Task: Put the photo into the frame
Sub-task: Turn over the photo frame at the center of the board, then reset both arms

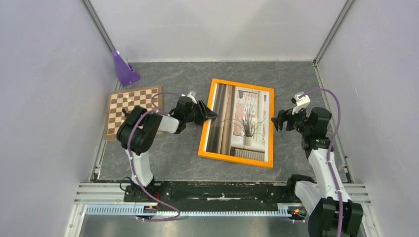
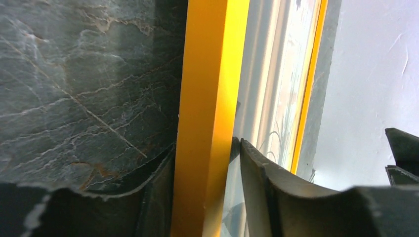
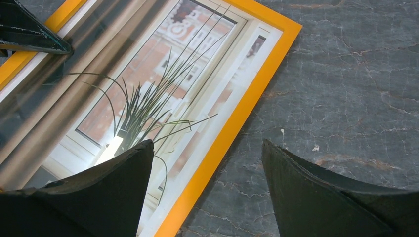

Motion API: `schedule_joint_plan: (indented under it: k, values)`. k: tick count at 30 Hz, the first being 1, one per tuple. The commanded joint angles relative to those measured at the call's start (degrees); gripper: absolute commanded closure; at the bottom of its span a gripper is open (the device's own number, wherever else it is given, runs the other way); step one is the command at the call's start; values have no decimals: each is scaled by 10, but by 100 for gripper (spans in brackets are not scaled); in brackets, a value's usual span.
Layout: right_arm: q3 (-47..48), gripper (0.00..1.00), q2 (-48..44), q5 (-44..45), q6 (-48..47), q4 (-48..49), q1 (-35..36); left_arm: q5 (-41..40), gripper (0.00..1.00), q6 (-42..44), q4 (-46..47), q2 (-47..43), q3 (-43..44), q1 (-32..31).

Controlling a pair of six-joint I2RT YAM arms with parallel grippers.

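Frame (image 1: 234, 161): tabletop (image 1: 173, 158) centre, photo (image 1: 237, 118) inside; long axis near-to-far, plant top toward far edge.
Room: chessboard (image 1: 118, 106) well apart, left edge.
Left gripper (image 1: 212, 115): astride left rail; grip cannot tell.
Right gripper (image 1: 275, 121): wide, empty, beside right rail.

The left arm (image 1: 141, 133) and the right arm (image 1: 321, 148) look alike, with smooth white links joined by bulky black joint housings. A purple cable (image 1: 168, 93) runs along the left arm in loose loops, and a second purple cable (image 1: 339, 113) arcs beside the right arm. A white camera block (image 1: 191, 95) sits on the left wrist, and a second white block (image 1: 301, 101) sits on the right. The left tool (image 1: 211, 114) and the right tool (image 1: 275, 121) are black. Seen close, their fingers (image 3: 104, 197) are matte black wedges with curved backs, tapering to narrow tips. Both arm bases are black and stand on a black mounting plate (image 1: 222, 190).
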Motion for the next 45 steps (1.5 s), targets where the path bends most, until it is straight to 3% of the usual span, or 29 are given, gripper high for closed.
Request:
schedule_joint_plan:
  k: [1, 6, 10, 21, 27, 35, 45]
  values:
    - [-3, 17, -2, -7, -7, 18, -2, -81, 43, 22, -102, 11, -14, 14]
    - [-3, 17, -2, -6, -8, 17, -1, -75, 37, 28, -115, 0, -13, 21]
    - [-3, 17, 0, -7, -9, 16, -1, -76, 21, 34, -131, -22, -14, 23]
    - [0, 17, 13, 37, -16, 1, -1, -160, 15, 88, -255, -117, 6, 25]
    - [2, 17, 56, 72, -8, -6, -1, -159, 14, 120, -293, -149, 10, 26]
    - [4, 17, 113, 95, -8, 15, 4, -195, 13, 249, -302, -239, 13, 26]
    - [6, 5, 58, 149, -20, 26, 4, -277, 8, 429, -421, -361, 77, 28]
